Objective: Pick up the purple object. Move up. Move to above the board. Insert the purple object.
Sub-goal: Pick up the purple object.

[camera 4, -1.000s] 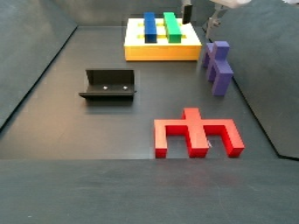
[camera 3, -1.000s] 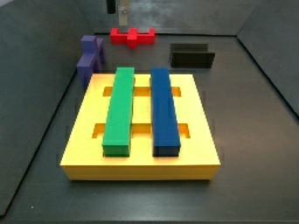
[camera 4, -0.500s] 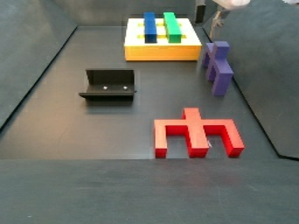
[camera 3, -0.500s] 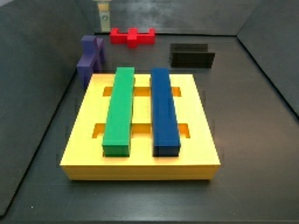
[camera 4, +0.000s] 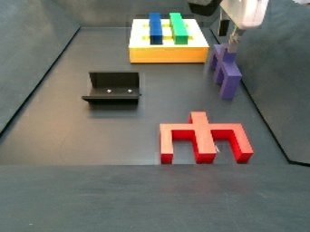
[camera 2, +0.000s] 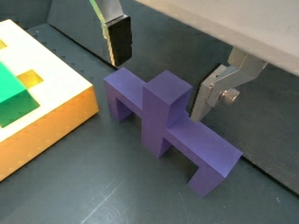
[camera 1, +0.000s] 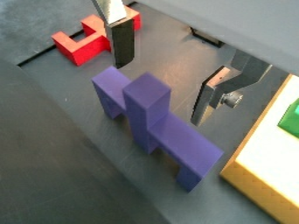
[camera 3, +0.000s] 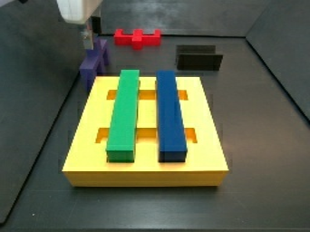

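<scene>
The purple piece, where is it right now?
The purple object lies on the floor just beside the yellow board, as both side views show, with the open gripper above it, one finger on each side.

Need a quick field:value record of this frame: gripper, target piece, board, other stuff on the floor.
gripper: open, above the purple object, fingers either side of it, no contact visible
purple object: on the floor beside the board, not yet grasped
board: yellow, holds a green bar and a blue bar side by side
red piece: flat on the floor, apart from the rest
fixture: on the floor, nothing in it
</scene>
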